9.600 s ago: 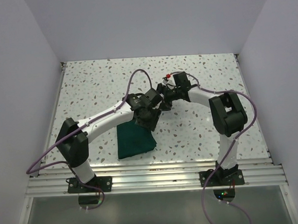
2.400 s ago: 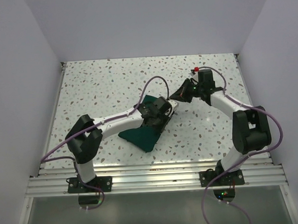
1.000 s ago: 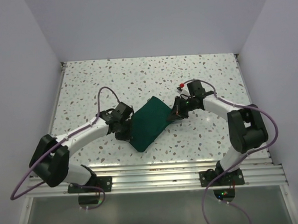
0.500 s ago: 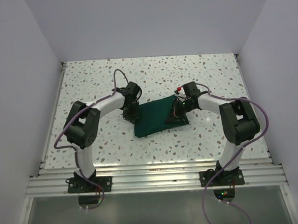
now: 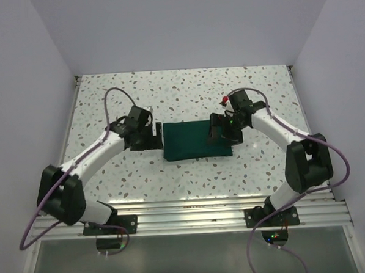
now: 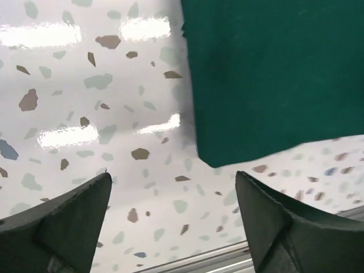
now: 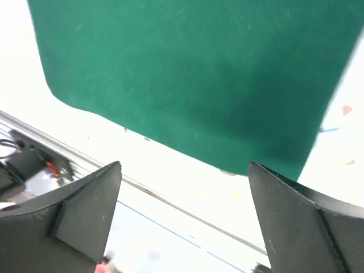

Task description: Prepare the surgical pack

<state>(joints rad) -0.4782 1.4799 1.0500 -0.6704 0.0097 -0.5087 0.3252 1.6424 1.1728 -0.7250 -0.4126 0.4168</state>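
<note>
Pack: a dark green matte fabric bundle (image 5: 195,141), folded into a flat rectangle with its long side running across the view from above.
Where it lies: flat on the speckled white surface (image 5: 119,103), about mid-table and between the two arms. I see no silver tray in any view.
Left jaws: spread wide with nothing between them. They sit at the tip of the left arm (image 5: 98,154), just off the bundle's left edge. The wrist view shows bare surface in the gap and a green corner beyond it.
Right jaws: also released and empty, at the end of the right arm (image 5: 274,127) by the bundle's right edge. From above they seem to overlap the cloth, but I cannot tell whether they touch it.
Feel: soft and limp, I'd say. The edges look rounded rather than creased sharp, so it will sag and drape once lifted.
Weight: light, judging by how thin the fold sits.
Slip: matte weave on a glossy top. I'd expect it to slide when pushed rather than stay put.
Where to take hold: at a corner or along a short edge, pinching through every layer. Taking only the top layer would probably peel the fold open.
Two-arm hold: opposite short edges suit this layout, one for each arm, keeping the cloth taut.
Fragility: none to speak of. The risk is rumpling, not breakage.
</note>
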